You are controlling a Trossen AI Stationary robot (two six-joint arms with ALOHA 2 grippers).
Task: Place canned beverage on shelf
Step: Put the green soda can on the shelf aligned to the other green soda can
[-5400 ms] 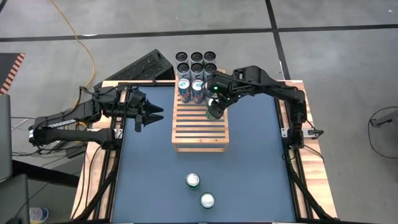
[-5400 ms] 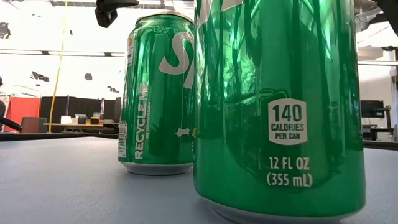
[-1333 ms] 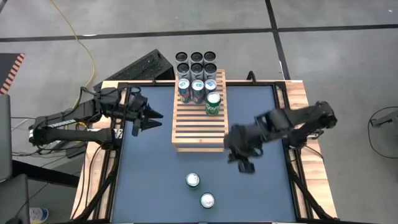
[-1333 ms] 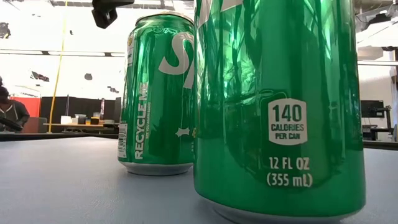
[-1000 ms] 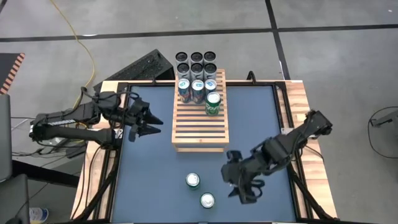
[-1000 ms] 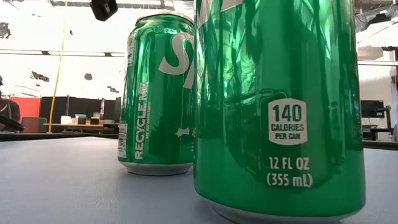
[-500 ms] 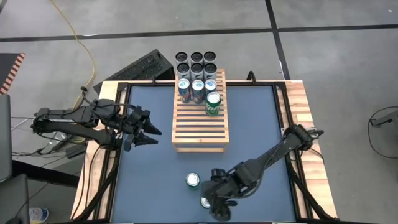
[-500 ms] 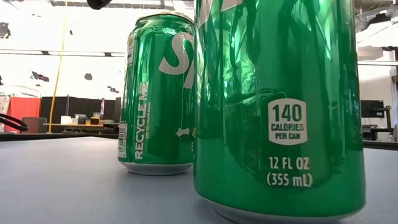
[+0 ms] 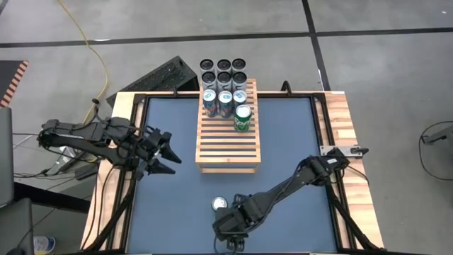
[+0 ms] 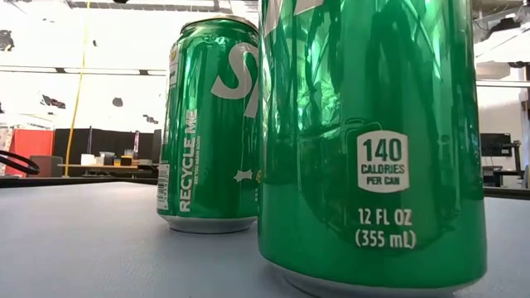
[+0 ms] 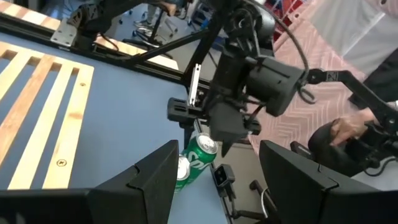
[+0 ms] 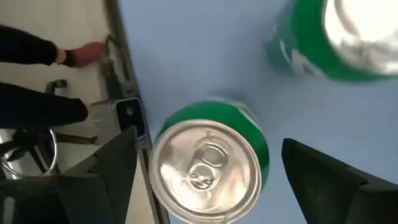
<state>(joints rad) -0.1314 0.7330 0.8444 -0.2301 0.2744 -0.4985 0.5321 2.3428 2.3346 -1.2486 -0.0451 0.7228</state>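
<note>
Right gripper (image 12: 205, 180) wide open, empty, above near green can (image 12: 208, 163); shelf (image 9: 228, 131) at 12 o'clock. Left gripper (image 9: 168, 156) part open, empty.

Even, soft overhead light falls on the blue tabletop (image 9: 170, 191) with only faint shadows; in the low view the room behind is blown out white, and the near green can (image 10: 373, 141) mirrors it in bright streaks. The right wrist view is blurred, the far can (image 12: 329, 37) glaring white and out of focus.
</note>
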